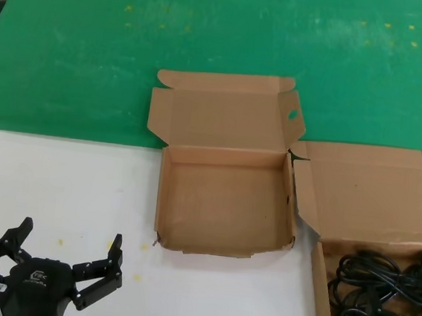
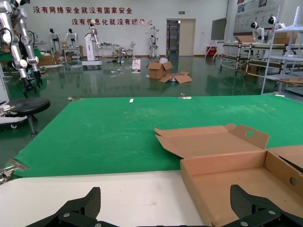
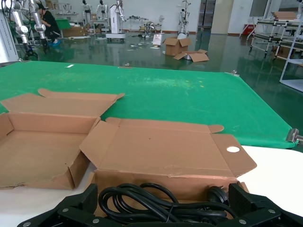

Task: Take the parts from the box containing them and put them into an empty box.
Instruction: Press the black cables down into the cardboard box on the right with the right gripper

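The empty box [image 1: 225, 204] lies open mid-table, its lid back with an oval hole in the side flap [image 1: 292, 113]; it also shows in the left wrist view [image 2: 236, 182] and the right wrist view [image 3: 38, 151]. The box containing the parts [image 1: 316, 288] sits at the right front, lid [image 1: 372, 196] up. Several black power cords [image 1: 381, 297] lie coiled inside. My right gripper [image 3: 164, 210], partly in the head view, is open just over the cords [image 3: 142, 196], holding nothing. My left gripper [image 1: 70, 236] is open and empty over the white table, left of the empty box's front corner.
A green mat [image 1: 72, 47] covers the far half of the table; the near half is white [image 1: 59, 181]. The two boxes touch at their lids. In the right wrist view the cord box's lid flap also has an oval hole [image 3: 233, 149].
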`<state>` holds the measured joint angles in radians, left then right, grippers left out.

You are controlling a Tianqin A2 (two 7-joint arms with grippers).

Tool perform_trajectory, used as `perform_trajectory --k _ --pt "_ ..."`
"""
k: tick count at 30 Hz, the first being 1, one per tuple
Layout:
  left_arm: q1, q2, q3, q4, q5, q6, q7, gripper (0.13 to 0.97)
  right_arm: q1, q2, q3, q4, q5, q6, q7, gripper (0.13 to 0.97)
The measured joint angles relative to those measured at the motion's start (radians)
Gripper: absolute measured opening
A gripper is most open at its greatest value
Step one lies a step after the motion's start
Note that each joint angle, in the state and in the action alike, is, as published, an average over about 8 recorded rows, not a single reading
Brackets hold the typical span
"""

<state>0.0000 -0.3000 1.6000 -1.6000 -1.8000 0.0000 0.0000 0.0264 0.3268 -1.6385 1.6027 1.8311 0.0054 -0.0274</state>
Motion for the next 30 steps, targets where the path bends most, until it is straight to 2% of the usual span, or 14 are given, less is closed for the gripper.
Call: perform_trajectory --k 5,14,23,30 --pt "0.0 0.0 0.0 0.0 0.0 0.0 0.0 0.956 0.0 0.0 0.0 0.0 0.0 0.0 0.0 0.966" --pt "0.0 0.0 0.0 0.0 0.0 0.0 0.0 0.888 0.0 0.0 0.0 0.0 0.0 0.0 0.0 0.966" --pt "0.0 0.0 0.0 0.0 0.0 0.0 0.0 0.754 0.0 0.003 -0.008 0.009 0.002 0.006 0.001 0.966" --pt "0.0 0.0 0.0 0.0 0.0 0.0 0.0 0.58 0.006 0.036 -0.034 0.016 0.022 0.023 0.007 0.966"
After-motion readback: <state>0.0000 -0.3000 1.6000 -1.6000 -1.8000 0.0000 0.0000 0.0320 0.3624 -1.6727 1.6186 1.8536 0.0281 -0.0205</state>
